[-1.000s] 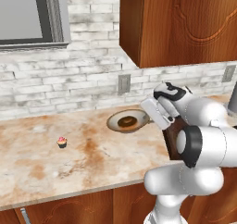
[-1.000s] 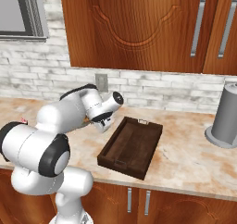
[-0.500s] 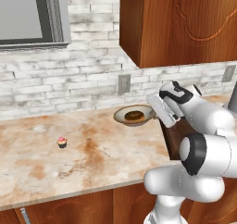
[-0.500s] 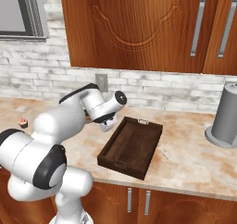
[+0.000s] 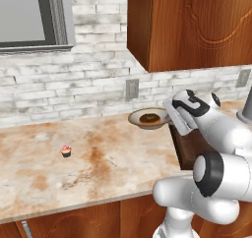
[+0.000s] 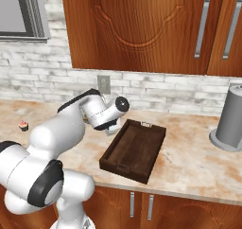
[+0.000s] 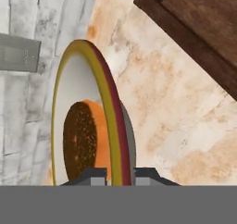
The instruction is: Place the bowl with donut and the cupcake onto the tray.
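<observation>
The bowl (image 5: pixel 141 121) hangs a little above the counter near the back wall, with the donut (image 5: pixel 148 117) lying in it. My gripper (image 5: pixel 170 118) is shut on the bowl's right rim. In the hand view the tan-edged bowl (image 7: pixel 109 112) stands on edge with the donut (image 7: pixel 81 144) inside, and my gripper (image 7: pixel 115 176) pinches its rim. The tray (image 6: pixel 134 150) lies just right of the bowl; a corner of the tray (image 7: pixel 199 28) shows beyond it, and my arm partly hides the tray (image 5: pixel 189 144) from the left. The cupcake (image 5: pixel 65 151) stands alone far left; the same cupcake (image 6: pixel 23 125) sits at the counter's left end.
A grey cylinder appliance (image 6: pixel 231 119) stands at the right end of the counter. A wall outlet (image 5: pixel 132 88) is on the brick backsplash just behind the bowl. Wooden cabinets (image 6: pixel 142 29) hang overhead. A window (image 5: pixel 29 15) is at the upper left.
The bowl with the donut has moved right and slightly up towards the tray, carried in my shut gripper. The cupcake and tray have stayed put.
</observation>
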